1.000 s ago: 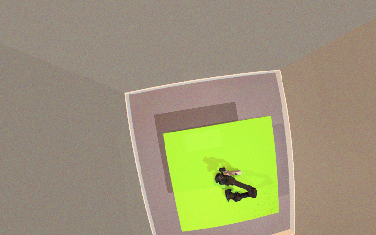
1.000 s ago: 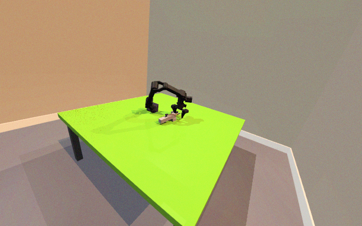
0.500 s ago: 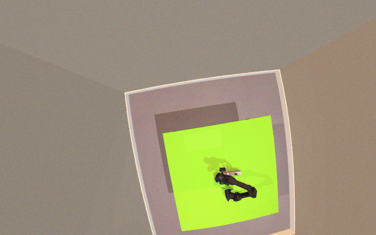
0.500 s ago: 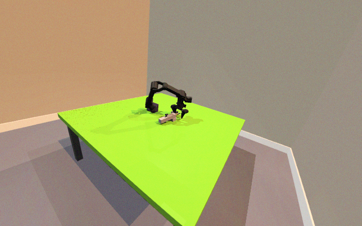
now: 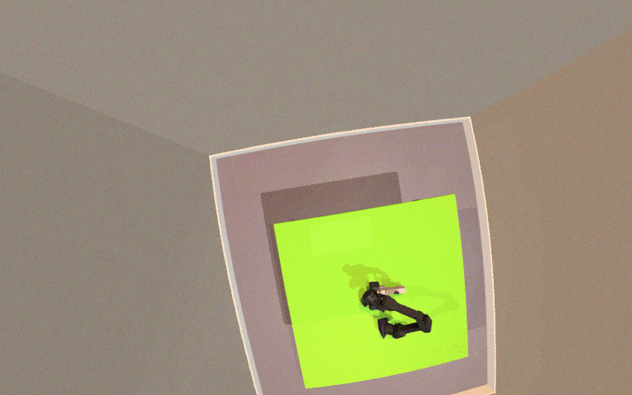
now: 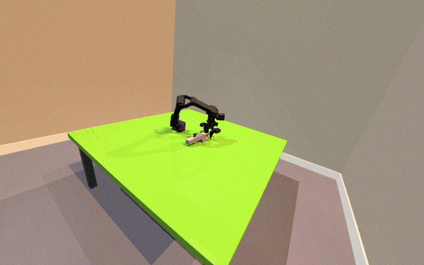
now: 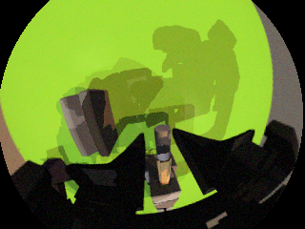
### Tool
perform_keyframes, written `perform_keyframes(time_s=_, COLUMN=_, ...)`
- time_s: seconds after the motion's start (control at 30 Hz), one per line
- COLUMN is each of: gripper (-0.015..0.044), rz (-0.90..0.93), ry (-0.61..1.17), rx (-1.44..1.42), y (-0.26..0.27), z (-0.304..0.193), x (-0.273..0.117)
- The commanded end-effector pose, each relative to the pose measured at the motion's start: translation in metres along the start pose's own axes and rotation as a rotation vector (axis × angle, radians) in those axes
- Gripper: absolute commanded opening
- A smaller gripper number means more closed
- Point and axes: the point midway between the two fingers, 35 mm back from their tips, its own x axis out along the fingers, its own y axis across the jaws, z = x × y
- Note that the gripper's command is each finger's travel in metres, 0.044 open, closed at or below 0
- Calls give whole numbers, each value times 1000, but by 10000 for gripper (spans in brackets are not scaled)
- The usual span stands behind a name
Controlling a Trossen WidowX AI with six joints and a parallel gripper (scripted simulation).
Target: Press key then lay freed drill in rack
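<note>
The drill (image 7: pixel 163 145), a grey cylinder with an amber part behind it, sticks out of a pinkish block-shaped holder (image 5: pixel 401 290) (image 6: pixel 190 141) (image 7: pixel 166 197) in the wrist view. My gripper (image 6: pixel 208 134) (image 7: pixel 158 134) is partly open over the drill. The fingertips stand on either side of its grey end, with a visible gap on each side. A small dark piece (image 5: pixel 396 292) (image 6: pixel 195 134) sits on the holder; I cannot tell if it is the key. A grey-brown block (image 7: pixel 76 119) with a dark side stands left in the wrist view; I cannot tell if it is the rack.
The bright green table (image 5: pixel 326 344) (image 6: pixel 175 187) carries the arm's base (image 5: pixel 383 327) (image 6: pixel 180 125) beside the holder. The black arm (image 5: pixel 405 309) (image 6: pixel 200 103) arches above it. Arm shadows fall across the table. Plain walls stand around the room.
</note>
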Motion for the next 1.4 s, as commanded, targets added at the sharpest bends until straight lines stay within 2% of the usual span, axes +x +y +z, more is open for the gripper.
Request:
perform_keyframes(time_s=0.0, gripper=72, rz=0, ry=0, rx=0, y=0, z=0, x=0)
perform_keyframes(time_s=0.07, gripper=20, rz=0, ry=0, rx=0, y=0, z=0, x=0)
perform_keyframes(time_s=0.17, gripper=0, rz=0, ry=0, rx=0, y=0, z=0, x=0)
perform_keyframes(time_s=1.37, gripper=0, rz=0, ry=4, rx=-6, y=2, z=18, x=-3)
